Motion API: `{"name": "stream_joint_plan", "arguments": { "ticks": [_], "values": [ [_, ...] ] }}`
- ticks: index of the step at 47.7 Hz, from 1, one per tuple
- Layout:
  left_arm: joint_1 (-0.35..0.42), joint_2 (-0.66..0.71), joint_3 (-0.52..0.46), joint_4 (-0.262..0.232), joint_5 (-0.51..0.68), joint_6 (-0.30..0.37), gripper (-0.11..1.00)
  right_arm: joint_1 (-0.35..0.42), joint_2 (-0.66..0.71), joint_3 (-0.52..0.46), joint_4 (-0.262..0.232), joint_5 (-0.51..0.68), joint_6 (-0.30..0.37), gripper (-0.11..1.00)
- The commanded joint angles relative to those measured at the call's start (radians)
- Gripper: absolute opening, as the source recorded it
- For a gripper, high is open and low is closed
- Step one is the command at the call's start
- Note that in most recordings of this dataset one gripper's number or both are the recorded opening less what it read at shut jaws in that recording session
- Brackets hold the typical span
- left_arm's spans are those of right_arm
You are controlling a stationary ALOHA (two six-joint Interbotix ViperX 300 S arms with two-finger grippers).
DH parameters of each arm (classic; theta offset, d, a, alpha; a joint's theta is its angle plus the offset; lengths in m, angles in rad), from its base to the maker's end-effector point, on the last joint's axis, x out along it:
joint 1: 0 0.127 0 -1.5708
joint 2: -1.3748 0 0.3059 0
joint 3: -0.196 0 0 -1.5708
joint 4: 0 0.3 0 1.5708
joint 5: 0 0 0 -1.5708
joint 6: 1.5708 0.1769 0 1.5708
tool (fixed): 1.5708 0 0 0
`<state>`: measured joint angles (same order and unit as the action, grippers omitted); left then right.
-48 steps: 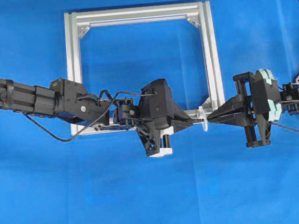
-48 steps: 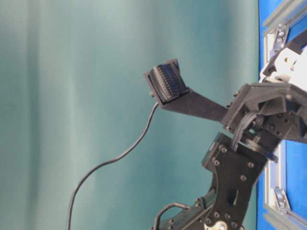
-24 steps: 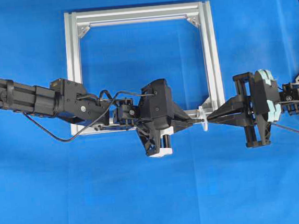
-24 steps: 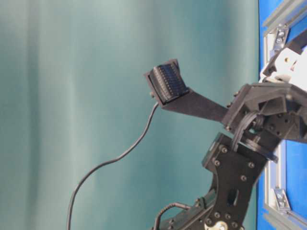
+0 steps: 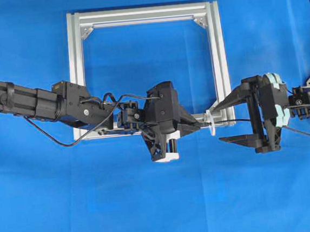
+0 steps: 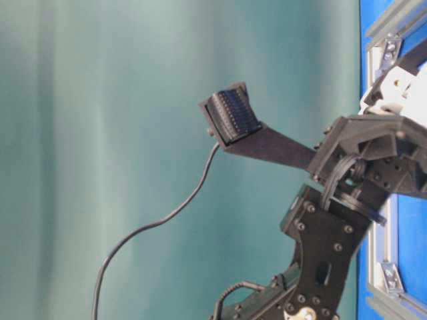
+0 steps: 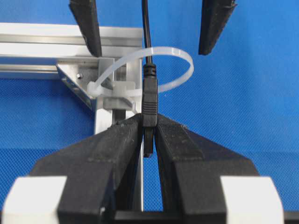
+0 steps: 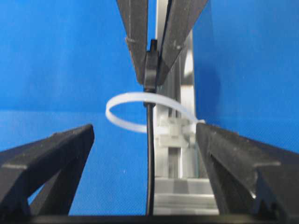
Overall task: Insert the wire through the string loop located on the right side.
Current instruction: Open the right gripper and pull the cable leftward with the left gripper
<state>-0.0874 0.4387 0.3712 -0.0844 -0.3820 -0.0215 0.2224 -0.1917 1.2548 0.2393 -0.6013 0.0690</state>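
Left gripper (image 7: 148,135) clamped on the wire (image 7: 149,100) plug, wire threaded through the string loop (image 7: 175,70) at the aluminium frame (image 5: 221,61) near-right corner, right gripper (image 5: 219,123) spread wide, straddling the wire, blue bench (image 5: 152,203).

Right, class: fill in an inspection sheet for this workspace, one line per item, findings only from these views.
Surface: blue cloth under a square aluminium frame.
Job's things: wire passes through the string loop; its plug sits on the left side.
Clutter: nothing seen.
Grippers: left end effector shut on the plug; right end effector open, fingers either side of the wire.
Cables: a black cable loops under the left arm.
Surroundings: teal backdrop.
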Motion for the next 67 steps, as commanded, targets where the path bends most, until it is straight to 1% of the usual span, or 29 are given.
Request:
{"name": "stream_joint_plan", "arguments": {
  "ticks": [1,9,18,29,41,52,67],
  "values": [
    [0.003,-0.029,-0.011,0.002,-0.009,0.0,0.07,0.0,-0.008,-0.017,0.002,-0.002,-0.002,0.95],
    [0.002,-0.055,0.023,0.002,-0.011,0.002,0.07,0.0,-0.008,-0.017,0.002,0.003,-0.002,0.95],
    [-0.008,-0.112,0.118,0.003,-0.043,0.002,0.07,0.0,-0.008,-0.017,0.0,0.005,-0.002,0.95],
    [-0.02,-0.23,0.31,0.003,-0.109,0.002,0.07,0.0,-0.009,-0.023,0.0,0.005,-0.002,0.95],
    [-0.021,-0.371,0.561,0.003,-0.216,-0.005,0.07,0.002,-0.009,-0.032,-0.002,0.006,-0.002,0.95],
    [-0.021,-0.486,0.742,0.003,-0.221,-0.014,0.07,0.002,-0.008,-0.048,-0.002,0.014,-0.003,0.95],
    [-0.021,-0.667,0.95,0.003,-0.221,-0.017,0.07,0.002,-0.014,-0.049,-0.002,0.037,-0.003,0.95]
  ]
}}
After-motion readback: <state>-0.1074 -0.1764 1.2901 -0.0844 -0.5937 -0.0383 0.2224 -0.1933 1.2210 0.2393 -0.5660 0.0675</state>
